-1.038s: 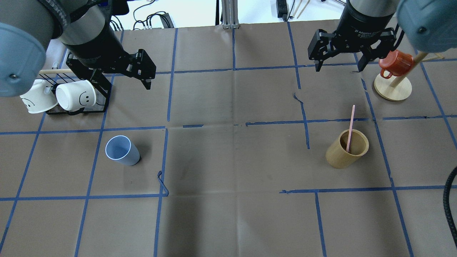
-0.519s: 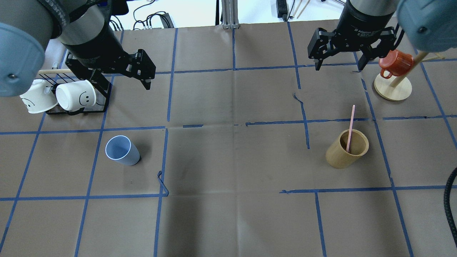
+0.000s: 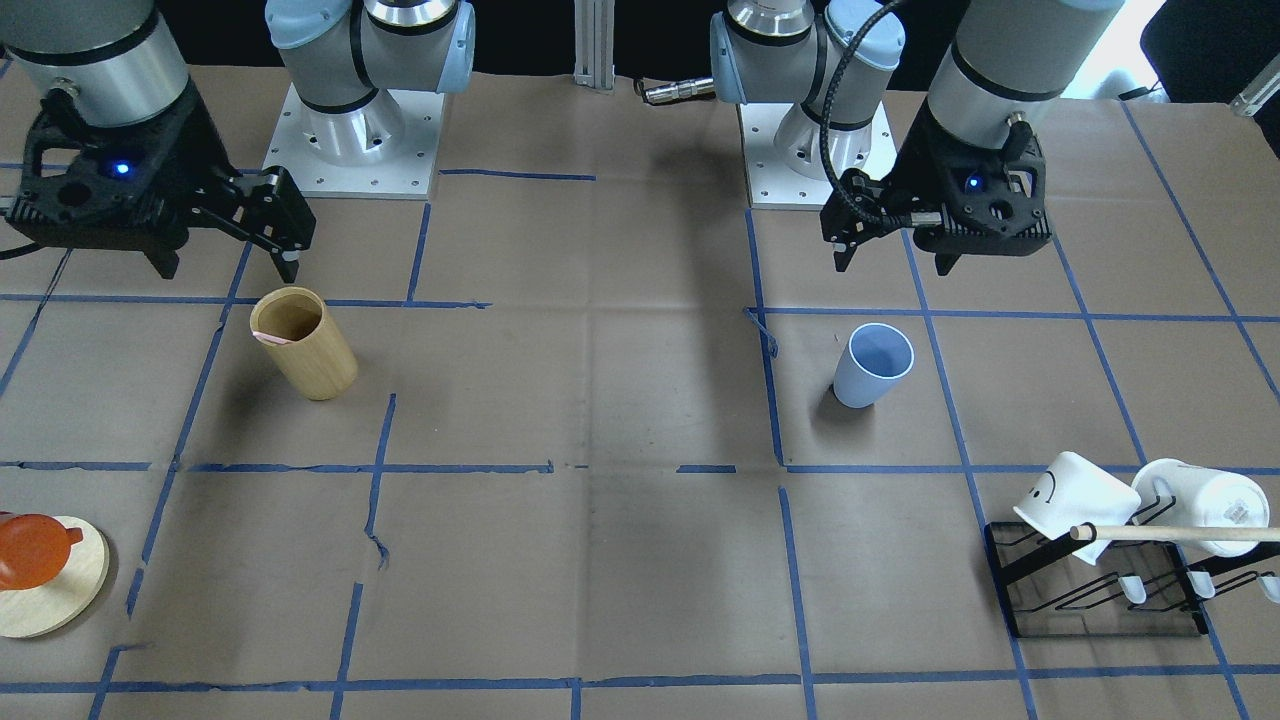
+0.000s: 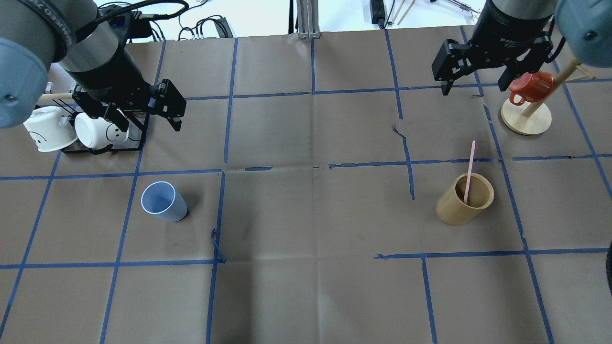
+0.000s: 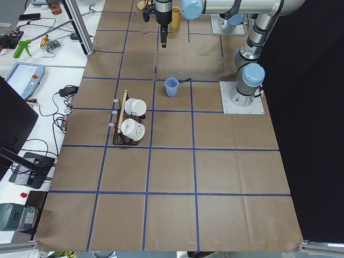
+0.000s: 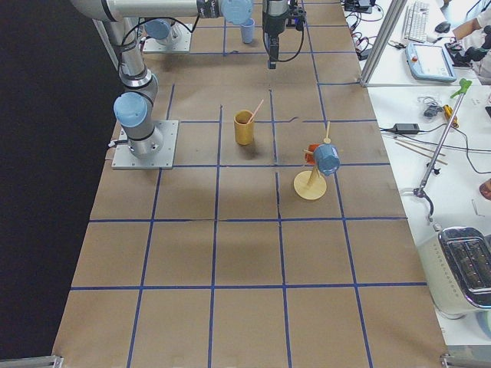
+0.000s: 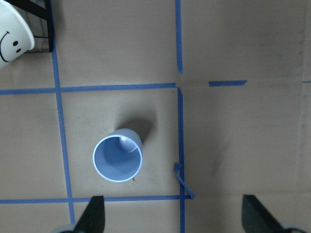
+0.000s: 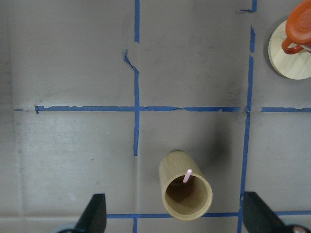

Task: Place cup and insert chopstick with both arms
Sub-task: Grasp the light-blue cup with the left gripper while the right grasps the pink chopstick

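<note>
On the robot's left half of the table (image 4: 306, 215), the blue cup (image 4: 164, 201) is stood upright, mouth up, inside one taped square, well apart from everything else. Nothing is seen inside it in the left wrist view. The left gripper (image 3: 891, 262) is held above the table with its jaws wide apart and nothing between them. It is clear of the cup and touches nothing. In its wrist view the cup is framed towards the left-hand fingertip (image 7: 95, 216).

On the right half, the pink chopstick (image 4: 469, 169) is seated in the bamboo holder (image 4: 464, 199), lower end inside, shaft leant against the rim and sticking out well above it. The holder is stood upright. The right gripper (image 4: 473, 88) is raised, jaws spread, nothing gripped.

Two white smiley mugs (image 4: 100, 129) are hung on a black wire rack (image 3: 1100, 600) at the far left. A red mug (image 4: 530, 85) is hung on a wooden peg stand (image 4: 526, 119) at the far right.
</note>
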Action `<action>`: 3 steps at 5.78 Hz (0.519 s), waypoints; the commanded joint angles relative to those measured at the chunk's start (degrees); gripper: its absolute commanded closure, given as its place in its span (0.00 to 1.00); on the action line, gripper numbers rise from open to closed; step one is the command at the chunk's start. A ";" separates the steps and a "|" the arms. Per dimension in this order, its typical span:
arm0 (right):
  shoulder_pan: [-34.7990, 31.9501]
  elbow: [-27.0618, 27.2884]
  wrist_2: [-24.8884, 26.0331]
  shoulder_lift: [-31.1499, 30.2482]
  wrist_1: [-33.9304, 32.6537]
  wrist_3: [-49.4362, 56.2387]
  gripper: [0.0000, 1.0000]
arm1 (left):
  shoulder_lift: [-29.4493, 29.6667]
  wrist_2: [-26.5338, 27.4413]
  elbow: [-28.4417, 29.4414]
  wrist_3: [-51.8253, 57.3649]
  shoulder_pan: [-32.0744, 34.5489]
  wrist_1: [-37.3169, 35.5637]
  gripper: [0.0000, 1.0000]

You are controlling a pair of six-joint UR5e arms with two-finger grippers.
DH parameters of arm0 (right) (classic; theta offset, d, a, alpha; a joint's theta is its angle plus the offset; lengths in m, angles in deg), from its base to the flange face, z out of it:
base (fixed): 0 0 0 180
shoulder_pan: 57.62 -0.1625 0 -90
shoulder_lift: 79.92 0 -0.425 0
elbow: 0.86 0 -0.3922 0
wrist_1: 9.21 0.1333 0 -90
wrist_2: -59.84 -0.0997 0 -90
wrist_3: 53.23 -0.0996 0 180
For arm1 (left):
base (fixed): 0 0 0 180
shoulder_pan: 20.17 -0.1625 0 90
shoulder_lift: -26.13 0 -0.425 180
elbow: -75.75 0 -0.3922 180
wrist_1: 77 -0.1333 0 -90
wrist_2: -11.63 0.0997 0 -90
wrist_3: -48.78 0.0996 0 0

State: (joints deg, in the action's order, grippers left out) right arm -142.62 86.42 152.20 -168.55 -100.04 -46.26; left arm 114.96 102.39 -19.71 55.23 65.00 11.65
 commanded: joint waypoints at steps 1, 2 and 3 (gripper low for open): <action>5.61 4.01 -1.03 -1.27 -0.83 7.42 0.02 | 0.37 -0.06 -12.04 2.69 -2.90 -11.91 0.01; 5.63 10.13 -1.56 -2.84 -8.24 7.53 0.02 | 0.89 -0.06 -19.16 3.13 -3.08 -19.76 0.01; 5.72 17.93 -3.92 -5.12 -17.79 8.57 0.01 | 3.42 0.11 -24.98 3.83 -3.17 -27.32 0.01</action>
State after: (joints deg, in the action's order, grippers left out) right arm -137.13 97.57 150.03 -171.73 -109.73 -38.61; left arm 116.58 102.39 -38.79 58.44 61.99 -8.37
